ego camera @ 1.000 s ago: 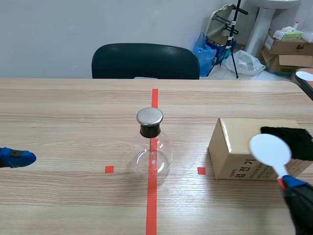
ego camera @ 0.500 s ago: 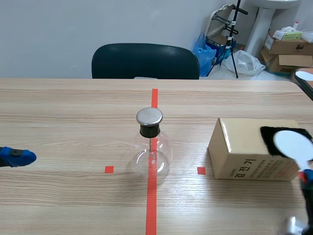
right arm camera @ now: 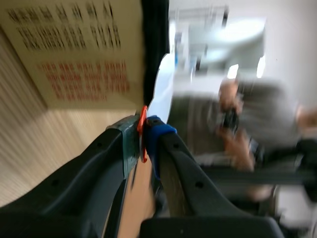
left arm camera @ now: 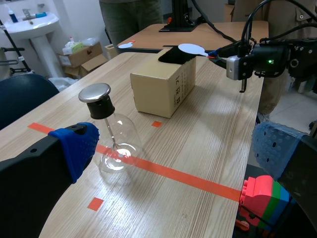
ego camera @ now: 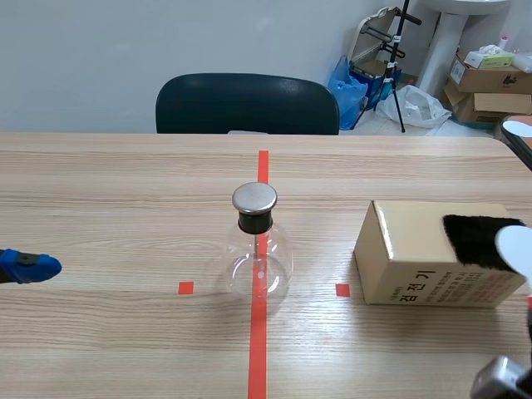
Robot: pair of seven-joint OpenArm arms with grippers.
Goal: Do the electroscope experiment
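The left gripper point(left arm camera: 176, 144) has thick black fingers point(left arm camera: 29, 173) with blue dotted pads point(left arm camera: 77, 144). Beyond the box point(left arm camera: 163, 87), the black right arm point(left arm camera: 287, 54) shows a grey block point(left arm camera: 237, 67) and a green light point(left arm camera: 270, 62).

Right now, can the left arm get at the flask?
Probably yes. The left fingers stand open, and only bare table lies between them and the flask; the box sits on the flask's far side.

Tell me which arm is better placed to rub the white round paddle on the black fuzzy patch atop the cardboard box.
Right. The right gripper is shut on the white round paddle at the black fuzzy patch; the left gripper is open, far off.
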